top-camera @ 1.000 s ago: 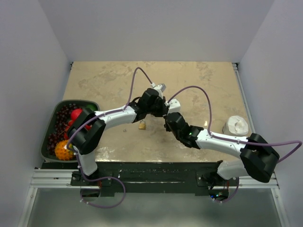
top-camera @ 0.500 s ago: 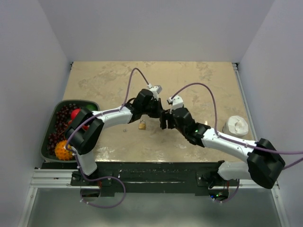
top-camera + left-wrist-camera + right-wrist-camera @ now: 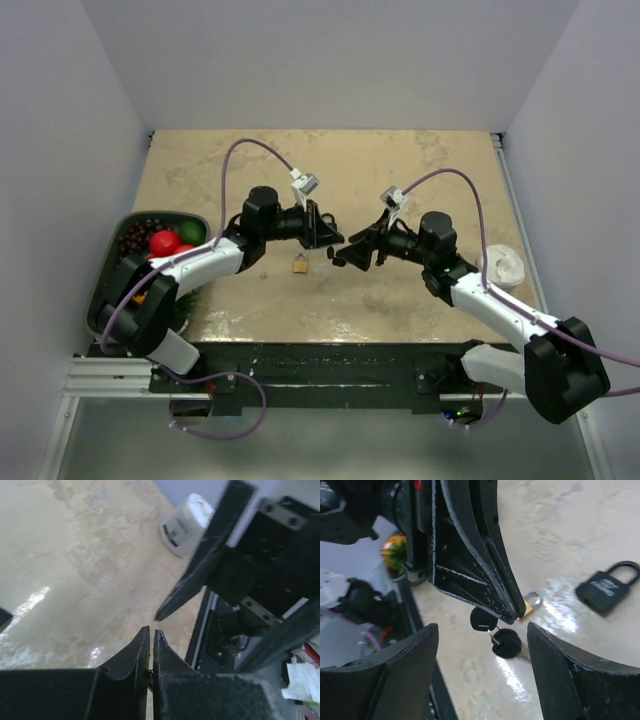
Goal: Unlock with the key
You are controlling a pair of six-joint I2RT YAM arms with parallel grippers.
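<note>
My left gripper (image 3: 328, 238) is shut on a black-headed key (image 3: 482, 619), held above the table. A second black key (image 3: 506, 643) dangles from it on a ring. My right gripper (image 3: 345, 255) faces it, open, one finger (image 3: 410, 665) on each side of the keys and touching neither. In the left wrist view the left gripper (image 3: 151, 630) shows its jaws pressed together with a thin wire between them. A small brass padlock (image 3: 300, 264) lies on the table under the grippers. It shows again as the brass padlock (image 3: 530, 605) behind the left fingers (image 3: 485, 565). A black padlock (image 3: 607, 587) lies farther off.
A dark bowl (image 3: 105, 300) of fruit sits at the table's left edge. A white cup (image 3: 498, 265) stands near the right edge, and the left wrist view shows the same cup (image 3: 187, 522). The black rail runs along the near edge.
My right gripper has opened and let go of the keys, which stay in the left gripper. Both arms have lifted the grippers higher.
</note>
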